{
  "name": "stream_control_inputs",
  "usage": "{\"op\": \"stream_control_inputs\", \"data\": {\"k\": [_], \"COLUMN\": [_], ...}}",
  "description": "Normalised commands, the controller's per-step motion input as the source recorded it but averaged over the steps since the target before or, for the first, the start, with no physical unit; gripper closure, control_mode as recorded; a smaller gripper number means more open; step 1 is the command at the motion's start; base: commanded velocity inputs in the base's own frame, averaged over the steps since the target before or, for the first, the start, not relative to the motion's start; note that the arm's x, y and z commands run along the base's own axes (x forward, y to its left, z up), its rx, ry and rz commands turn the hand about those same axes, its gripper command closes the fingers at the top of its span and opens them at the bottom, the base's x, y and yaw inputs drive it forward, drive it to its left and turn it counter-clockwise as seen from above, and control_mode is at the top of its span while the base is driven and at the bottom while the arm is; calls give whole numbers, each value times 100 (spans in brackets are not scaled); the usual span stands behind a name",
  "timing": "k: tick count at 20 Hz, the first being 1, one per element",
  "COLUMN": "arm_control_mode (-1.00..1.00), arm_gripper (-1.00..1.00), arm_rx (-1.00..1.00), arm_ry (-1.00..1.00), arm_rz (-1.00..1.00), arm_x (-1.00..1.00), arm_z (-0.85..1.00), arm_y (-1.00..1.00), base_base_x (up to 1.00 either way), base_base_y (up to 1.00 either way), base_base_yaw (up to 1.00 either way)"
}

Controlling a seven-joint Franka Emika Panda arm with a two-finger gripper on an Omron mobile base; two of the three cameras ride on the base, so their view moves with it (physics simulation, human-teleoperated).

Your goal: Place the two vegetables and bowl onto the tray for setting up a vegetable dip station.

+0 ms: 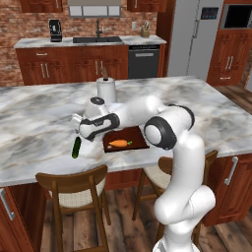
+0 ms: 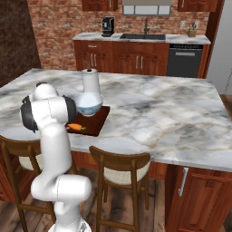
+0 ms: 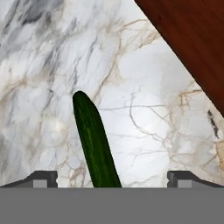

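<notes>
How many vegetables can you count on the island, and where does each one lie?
2. The carrot lies on the tray. The cucumber lies on the bare counter left of the tray, below the open gripper. None seems hidden.

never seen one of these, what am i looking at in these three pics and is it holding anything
It is a white robot arm on a driving base, working at a marble kitchen island. Two pictures come from cameras on the base, behind the arm to its left and right. The third looks from the hand along its pincer, whose two dark tips stand wide apart at the bottom.

On the island lies a dark reddish tray; the orange carrot and the pale bowl sit on it. A paper towel roll stands behind. The green cucumber lies on the marble beside the tray.

Nothing is held: the open pincer hangs over the cucumber.
</notes>
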Motion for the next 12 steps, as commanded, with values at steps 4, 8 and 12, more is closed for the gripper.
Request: {"op": "stream_control_inputs", "data": {"k": [4, 8, 12], "arm_control_mode": [-100, -100, -100], "arm_gripper": [-100, -100, -100], "arm_rx": [-8, -8, -5], "arm_ry": [3, 2, 4], "arm_rz": [8, 4, 0], "arm_x": [6, 6, 15], "arm_z": [-10, -23, -25], "arm_y": [6, 8, 12], "base_base_x": [0, 0, 0], "base_base_y": [0, 0, 0], "base_base_yaw": [0, 0, 0]}}
